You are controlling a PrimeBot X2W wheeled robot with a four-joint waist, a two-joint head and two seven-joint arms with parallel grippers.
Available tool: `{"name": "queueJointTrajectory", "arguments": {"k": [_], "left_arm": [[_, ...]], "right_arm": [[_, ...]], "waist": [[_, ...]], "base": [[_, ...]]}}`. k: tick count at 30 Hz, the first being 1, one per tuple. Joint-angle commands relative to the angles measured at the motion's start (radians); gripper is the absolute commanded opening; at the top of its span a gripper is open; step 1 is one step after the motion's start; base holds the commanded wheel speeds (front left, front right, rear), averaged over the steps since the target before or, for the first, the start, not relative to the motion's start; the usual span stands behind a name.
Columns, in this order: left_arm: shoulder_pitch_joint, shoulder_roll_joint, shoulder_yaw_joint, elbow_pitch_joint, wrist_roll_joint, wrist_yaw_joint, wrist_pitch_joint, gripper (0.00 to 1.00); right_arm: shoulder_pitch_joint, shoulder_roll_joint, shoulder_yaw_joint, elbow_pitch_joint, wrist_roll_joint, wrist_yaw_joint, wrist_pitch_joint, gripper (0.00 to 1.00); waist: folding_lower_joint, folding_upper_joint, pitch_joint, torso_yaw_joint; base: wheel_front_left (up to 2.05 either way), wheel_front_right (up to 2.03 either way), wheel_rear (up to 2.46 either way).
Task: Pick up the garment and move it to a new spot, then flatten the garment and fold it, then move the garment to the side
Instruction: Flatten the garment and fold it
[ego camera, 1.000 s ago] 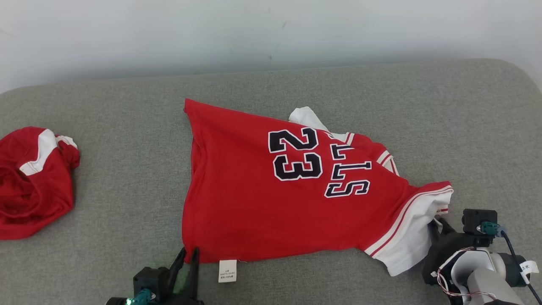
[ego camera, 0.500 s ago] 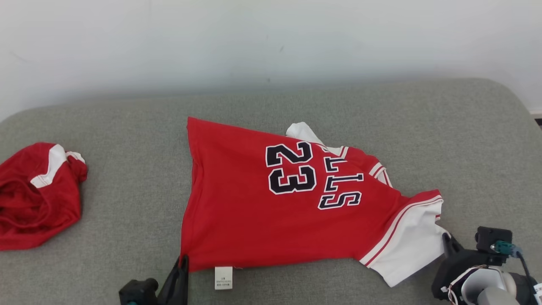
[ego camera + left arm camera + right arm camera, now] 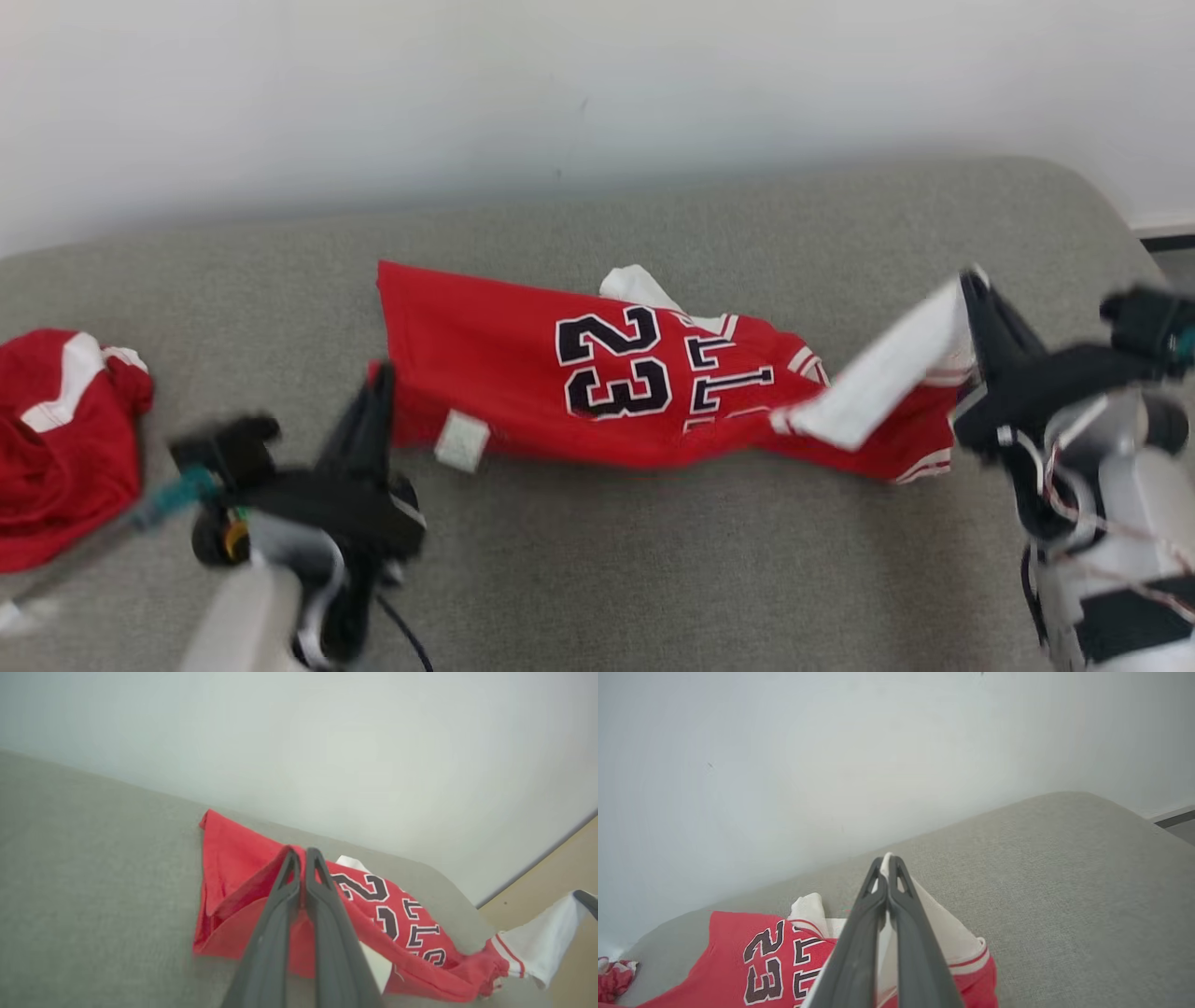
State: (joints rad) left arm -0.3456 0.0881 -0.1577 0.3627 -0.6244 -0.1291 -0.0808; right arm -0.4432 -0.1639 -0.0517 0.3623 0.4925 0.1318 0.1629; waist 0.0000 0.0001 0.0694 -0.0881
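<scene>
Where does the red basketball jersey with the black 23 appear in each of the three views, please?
Head view: the red basketball jersey lies across the centre, on the grey cushion.
Left wrist view: lower centre to lower right, pinched by the left pincer.
Right wrist view: bottom left to bottom centre, white sleeve in the right pincer.
Shared landmark: the black 23 print.

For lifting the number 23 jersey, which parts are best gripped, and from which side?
The hem corner with the left tool and the white sleeve with the right tool, both from the robot's side: these thin near edges sit far apart, probably spreading the cloth.
</scene>
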Motion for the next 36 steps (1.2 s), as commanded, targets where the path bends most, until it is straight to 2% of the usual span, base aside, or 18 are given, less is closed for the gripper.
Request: {"name": "queueJointTrajectory", "arguments": {"k": [1,4,8,15,22,27,30,36], "left_arm": [[-0.042,0.017,0.001,-0.012,-0.024,-0.001,0.019,0.00],[-0.166,0.070,-0.008,-0.035,-0.050,-0.001,0.083,0.00],[-0.347,0.093,0.022,-0.026,-0.116,-0.001,0.145,0.00],[-0.676,0.134,0.048,0.023,-0.111,0.015,0.185,0.00],[-0.960,0.211,0.051,0.054,-0.007,0.041,0.127,0.00],[-1.085,0.256,0.052,0.089,0.048,0.042,0.050,0.00],[-1.137,0.254,0.056,0.129,0.069,0.042,-0.042,0.00],[-1.219,0.262,0.068,0.157,0.080,0.039,-0.124,0.00]], "right_arm": [[-0.034,-0.004,0.010,-0.021,0.004,-0.002,0.021,0.00],[-0.156,0.017,0.036,-0.074,0.051,-0.002,0.097,0.00],[-0.353,0.042,0.033,-0.055,0.089,-0.002,0.153,0.00],[-0.687,0.084,0.051,0.062,0.082,-0.002,0.071,0.00],[-0.973,0.071,0.096,0.149,0.001,-0.002,-0.067,0.00],[-1.136,0.059,0.076,0.199,-0.048,-0.002,-0.177,0.00],[-1.213,0.029,0.056,0.246,-0.094,-0.002,-0.268,0.00],[-1.332,0.009,-0.009,0.295,-0.115,-0.002,-0.356,0.00]], "waist": [[0.0000,-0.0001,0.057,-0.028],[0.0000,-0.0001,0.134,-0.050],[0.0000,-0.0001,0.248,-0.070],[0.0000,-0.0001,0.425,-0.093],[0.0000,-0.0001,0.551,-0.116],[0.0000,-0.0001,0.578,-0.119],[0.0000,-0.0001,0.559,-0.103],[0.0000,-0.0001,0.553,-0.082]], "base": [[0.00,0.00,0.00],[0.00,0.00,0.00],[0.00,0.00,0.00],[0.00,0.00,0.00],[0.00,0.00,0.00],[0.00,0.00,0.00],[0.00,0.00,0.00],[0.00,0.00,0.00]]}}
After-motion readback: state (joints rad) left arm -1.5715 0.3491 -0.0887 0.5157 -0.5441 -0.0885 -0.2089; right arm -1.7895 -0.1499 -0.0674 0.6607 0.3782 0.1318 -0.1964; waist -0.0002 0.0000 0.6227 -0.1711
